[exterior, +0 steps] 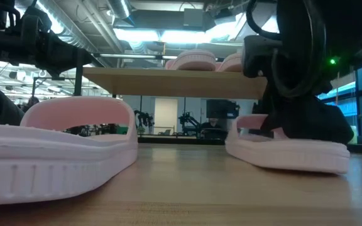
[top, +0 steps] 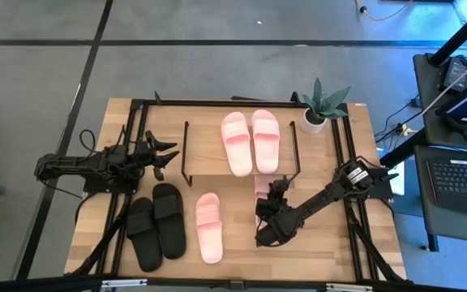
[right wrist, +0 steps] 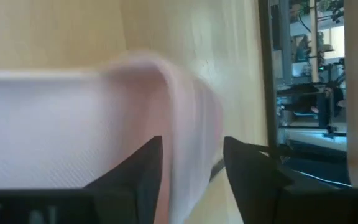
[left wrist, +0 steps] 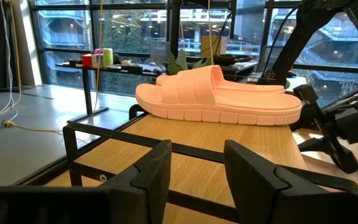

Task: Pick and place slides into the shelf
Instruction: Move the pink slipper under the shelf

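In the high view, the shelf [top: 201, 162] is standing at the upper middle of the wooden tabletop [top: 379, 243], and one pair of pink slides [top: 250, 141] is lying on its light top board. A pair of black slides [top: 157, 224] is resting at the lower left of the table, with a single pink slide [top: 208, 227] just to their right. The right gripper [top: 267, 212] is reaching in from the right and sitting down over another pink slide [top: 261, 188] beside the shelf's lower right corner, hiding most of it. The left gripper [top: 159, 156] is hovering at the left, just beside the shelf's left edge, its fingers spread apart around nothing. A potted plant [top: 321, 105] is standing at the table's upper right. In the low view, the lone pink slide [exterior: 55, 147] is filling the lower left, while the right gripper [exterior: 300, 125] is pressing onto the other pink slide [exterior: 288, 147] at the right; the shelf board [exterior: 168, 81] is spanning the middle with slides [exterior: 193, 60] on top. In the left wrist view, the left gripper [left wrist: 197, 180] is pointing with parted, empty fingers at the shelf's pink slides [left wrist: 222, 96]. In the right wrist view, the right gripper [right wrist: 191, 177] is straddling the blurred pink slide's [right wrist: 73, 124] strap with its fingers on either side; whether they are squeezing it, I cannot tell.
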